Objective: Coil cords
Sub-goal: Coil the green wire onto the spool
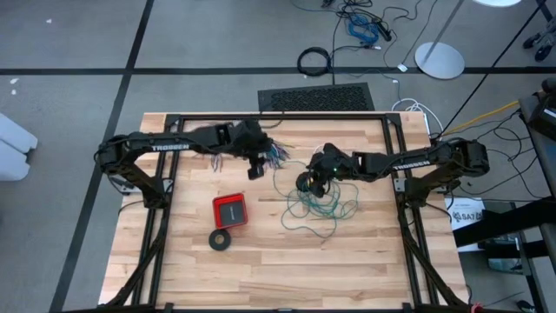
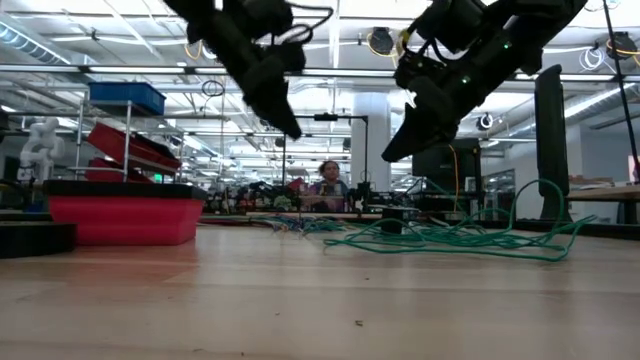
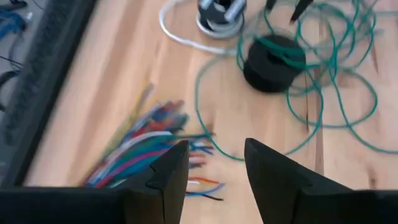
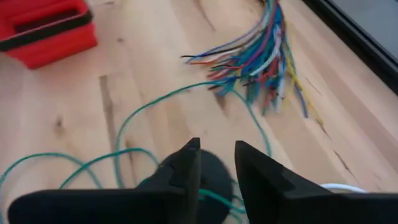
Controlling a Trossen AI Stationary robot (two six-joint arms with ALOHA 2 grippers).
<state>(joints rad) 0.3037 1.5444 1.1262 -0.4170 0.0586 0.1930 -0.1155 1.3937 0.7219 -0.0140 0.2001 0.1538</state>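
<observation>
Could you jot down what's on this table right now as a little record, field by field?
Cords: green wire in a loose tangle; white cord beside a black round piece
Left gripper: open, empty, above the coloured wire bundle
Right gripper: open, empty, above the black round piece
Other items: red box, black tape ring
Surface: wooden table

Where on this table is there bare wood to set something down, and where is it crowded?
Bare wood runs along the near edge of the table, below the black tape ring and the teal-green wire. More lies left of the red box. It is crowded mid-table, where the many-coloured wires, the wire tangle and both arms meet.
</observation>
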